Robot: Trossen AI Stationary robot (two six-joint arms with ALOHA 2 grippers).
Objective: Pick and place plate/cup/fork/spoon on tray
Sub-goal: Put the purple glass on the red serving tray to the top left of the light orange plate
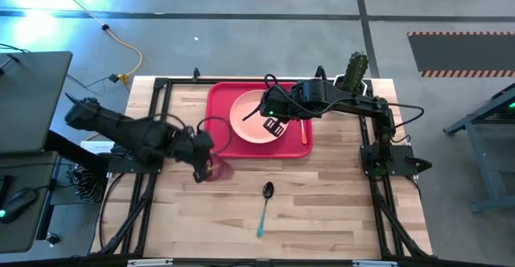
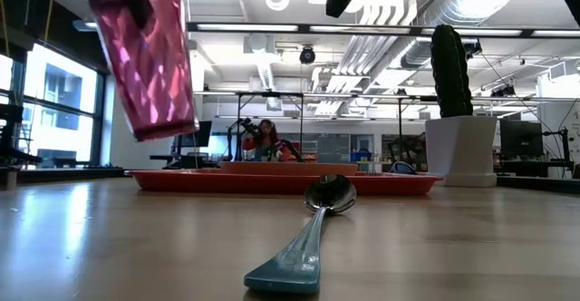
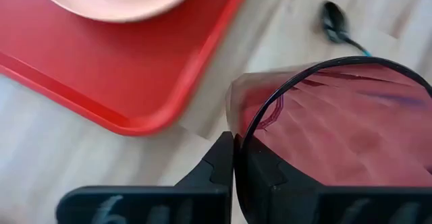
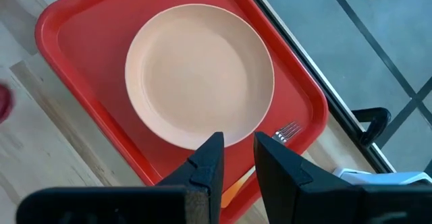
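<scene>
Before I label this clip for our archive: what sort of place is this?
Likely a robotics lab or workshop: wooden bench on a metal frame, exposed ceiling ducts, striped floor markings.

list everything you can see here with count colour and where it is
tray: 1, red, far middle of table
plate: 1, peach-pink, on tray
fork: 1, orange-red handle, on tray beside plate
spoon: 1, teal handle, on bare table near front
cup: 1, translucent magenta, lifted off table, tilted
cactus pot: 1, white, green cactus, far right corner
table: 1, light wood
person: 1, background
left gripper: shut on cup rim
right gripper: open, above plate edge
</scene>
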